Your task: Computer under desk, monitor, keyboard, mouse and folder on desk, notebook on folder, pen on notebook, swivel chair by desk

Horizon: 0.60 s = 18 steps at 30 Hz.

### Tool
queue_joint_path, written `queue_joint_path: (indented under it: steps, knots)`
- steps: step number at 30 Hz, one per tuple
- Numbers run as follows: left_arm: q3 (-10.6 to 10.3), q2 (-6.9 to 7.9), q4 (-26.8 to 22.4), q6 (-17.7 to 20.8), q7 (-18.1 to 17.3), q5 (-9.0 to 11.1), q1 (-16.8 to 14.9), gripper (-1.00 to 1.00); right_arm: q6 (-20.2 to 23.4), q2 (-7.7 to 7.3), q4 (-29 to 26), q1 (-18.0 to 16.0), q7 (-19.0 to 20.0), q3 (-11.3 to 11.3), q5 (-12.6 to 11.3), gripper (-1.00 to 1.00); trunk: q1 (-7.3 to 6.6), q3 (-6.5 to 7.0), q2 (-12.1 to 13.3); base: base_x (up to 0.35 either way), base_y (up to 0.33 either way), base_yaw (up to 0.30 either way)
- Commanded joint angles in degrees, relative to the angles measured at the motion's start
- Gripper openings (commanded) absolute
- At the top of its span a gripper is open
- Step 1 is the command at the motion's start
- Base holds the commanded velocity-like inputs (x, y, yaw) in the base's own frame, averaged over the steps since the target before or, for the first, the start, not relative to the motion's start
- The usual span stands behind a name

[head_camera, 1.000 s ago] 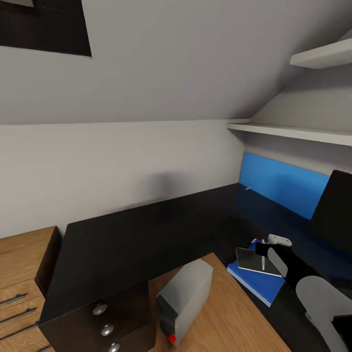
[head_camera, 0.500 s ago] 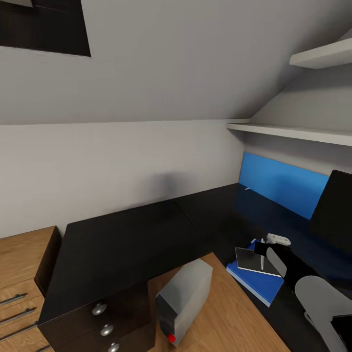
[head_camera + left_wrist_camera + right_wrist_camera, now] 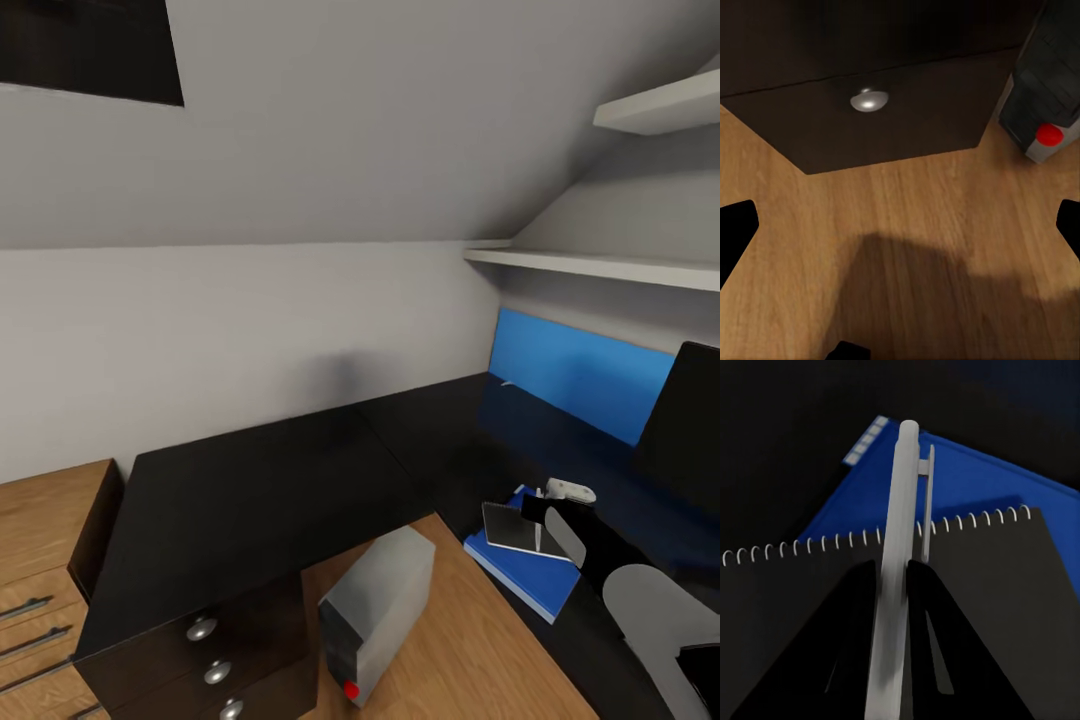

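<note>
Pen [image 3: 896,577] is pinched between the two fingers of the right gripper [image 3: 894,607], just over the notebook [image 3: 512,531], which lies on the blue folder [image 3: 525,578] on the desk [image 3: 260,490]. It should be lowered flat onto the notebook and only then let go. The left gripper [image 3: 900,225] looks open over the wooden floor [image 3: 922,217], though little of it is seen.

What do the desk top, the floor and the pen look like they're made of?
The desk top looks like glossy black laminate or lacquer: it mirrors the blue panel. The floor looks like matte wood plank, with visible grain. The pen, clamped in the right tool over the notebook, looks like smooth white plastic with a moulded clip.
</note>
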Motion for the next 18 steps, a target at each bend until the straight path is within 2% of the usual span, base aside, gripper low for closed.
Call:
queue_joint_path:
  steps: [1,18]
  knots:
    - [-0.5,0.05,0.0,-0.4,0.4,0.6,-0.1,1.00,0.2,-0.07,-0.1,0.0,-0.4,0.5,-0.6,-1.00,0.23,-0.25,-0.5,0.000,0.000,0.000]
    - [-0.5,0.05,0.0,-0.5,0.4,0.6,-0.1,1.00,0.0,0.05,-0.1,0.0,-0.4,0.6,-0.4,-1.00,3.96,-3.30,-7.3,0.000,0.000,0.000]
